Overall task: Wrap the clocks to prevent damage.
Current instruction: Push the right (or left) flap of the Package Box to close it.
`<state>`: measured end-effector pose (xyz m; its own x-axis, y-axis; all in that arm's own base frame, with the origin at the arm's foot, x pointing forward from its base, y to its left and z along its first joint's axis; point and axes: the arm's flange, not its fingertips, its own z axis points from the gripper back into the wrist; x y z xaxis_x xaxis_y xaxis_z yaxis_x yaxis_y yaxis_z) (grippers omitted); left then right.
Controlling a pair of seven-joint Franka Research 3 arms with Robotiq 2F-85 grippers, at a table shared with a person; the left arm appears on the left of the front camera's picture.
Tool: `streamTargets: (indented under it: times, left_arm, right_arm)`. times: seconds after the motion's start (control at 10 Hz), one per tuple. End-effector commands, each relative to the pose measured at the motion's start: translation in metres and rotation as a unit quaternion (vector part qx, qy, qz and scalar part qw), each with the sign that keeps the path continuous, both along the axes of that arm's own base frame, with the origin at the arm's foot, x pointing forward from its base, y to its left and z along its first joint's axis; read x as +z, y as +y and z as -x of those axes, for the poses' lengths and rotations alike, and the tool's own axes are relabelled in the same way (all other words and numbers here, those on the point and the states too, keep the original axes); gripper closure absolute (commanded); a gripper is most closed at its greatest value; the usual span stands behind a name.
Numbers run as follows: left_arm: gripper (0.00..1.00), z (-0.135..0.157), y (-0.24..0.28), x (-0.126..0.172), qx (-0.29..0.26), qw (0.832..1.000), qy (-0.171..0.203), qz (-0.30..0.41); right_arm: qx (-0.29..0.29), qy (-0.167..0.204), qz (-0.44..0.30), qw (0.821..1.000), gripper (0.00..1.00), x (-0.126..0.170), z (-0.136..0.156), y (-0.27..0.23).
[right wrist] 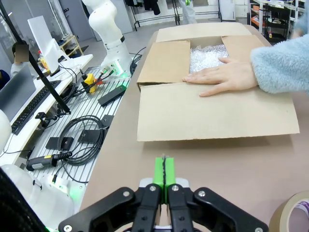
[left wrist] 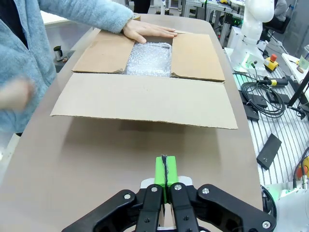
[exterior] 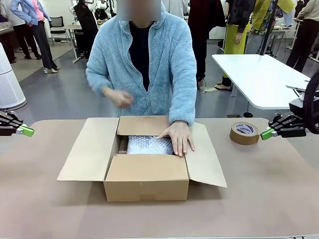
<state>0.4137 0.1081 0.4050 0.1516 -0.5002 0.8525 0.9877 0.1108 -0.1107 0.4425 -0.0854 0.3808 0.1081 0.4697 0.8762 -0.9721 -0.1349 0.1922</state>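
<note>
Box at desk middle, flaps open | clocks inside, wrapped in bubble wrap, person's hand beside | left claw, right claw both together, empty, at desk's side edges | wrapping seems done; closing remains

Clocks bundle in open cardboard box; person's hand on bundle's right edge.

The left gripper hangs at the far left of the front view, jaws pressed together with nothing between them, pointing inward and roughly level. The right gripper faces it from the right side — likewise closed and empty.
</note>
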Motion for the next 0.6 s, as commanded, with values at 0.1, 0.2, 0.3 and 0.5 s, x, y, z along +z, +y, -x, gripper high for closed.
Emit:
streamTargets:
  times: [0.1,0.2,0.3,0.5]
  left_arm:
    - [1.0,0.0,0.0,0.0,0.0,1.0,0.001,0.002]
    - [1.0,0.0,0.0,0.0,0.0,1.0,0.001,0.002]
    - [1.0,0.0,0.0,0.0,0.0,1.0,0.0,0.0]
    - [1.0,-0.012,-0.007,-0.035,-0.035,0.998,0.016,-0.05]
  right_arm:
    - [-0.001,-0.001,0.0,1.0,0.99,0.0,0.0,0.0]
    - [-0.001,-0.001,0.0,1.0,0.99,0.0,0.0,0.0]
    - [-0.001,-0.001,0.0,1.0,0.99,0.0,0.0,0.0]
    - [-0.001,-0.001,0.0,1.0,0.99,0.0,0.0,0.0]
